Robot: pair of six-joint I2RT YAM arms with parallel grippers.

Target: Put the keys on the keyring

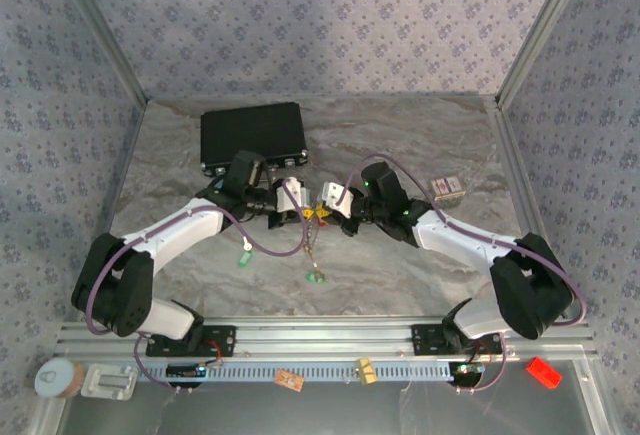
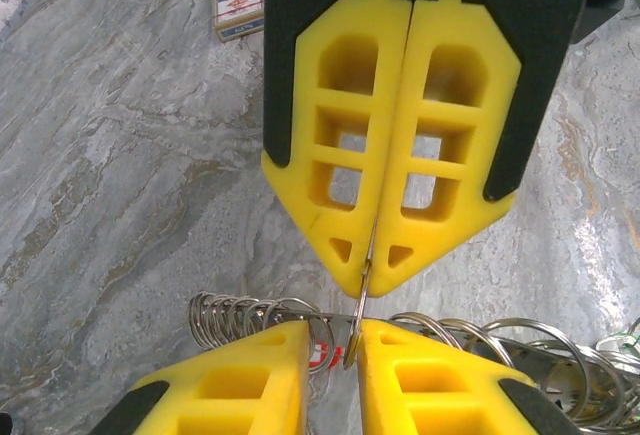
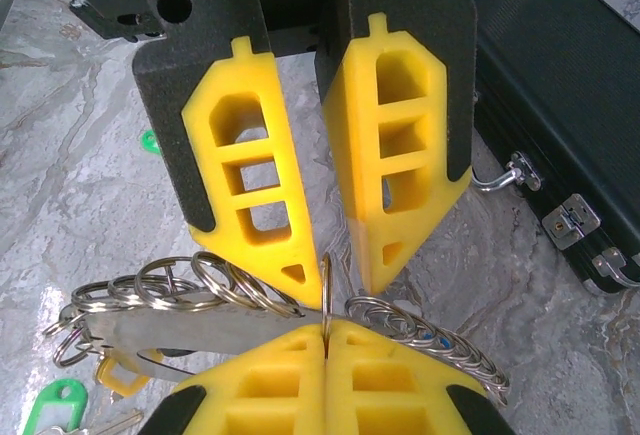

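Observation:
My right gripper (image 3: 325,333) is shut on the keyring (image 3: 325,277), a thin metal ring standing on edge; the same keyring (image 2: 358,307) hangs from its yellow fingertips (image 2: 400,255) in the left wrist view. My left gripper (image 2: 335,355) is open, and the ring sits in the gap against one finger (image 2: 420,375). Both grippers meet mid-table, left (image 1: 298,205) and right (image 1: 330,203). Several more rings (image 3: 200,285) ride on a flat metal strip (image 3: 180,333). Keys lie around: a yellow one (image 3: 120,375), a red-and-white one (image 2: 320,355), and two green ones (image 1: 243,255) (image 1: 316,276).
A black case (image 1: 252,135) with metal latches lies behind the grippers, close to the right of the left gripper's fingers (image 3: 400,155) in the right wrist view. A small printed box (image 1: 447,188) sits at the right. Metal frame posts edge the marbled table (image 1: 400,125).

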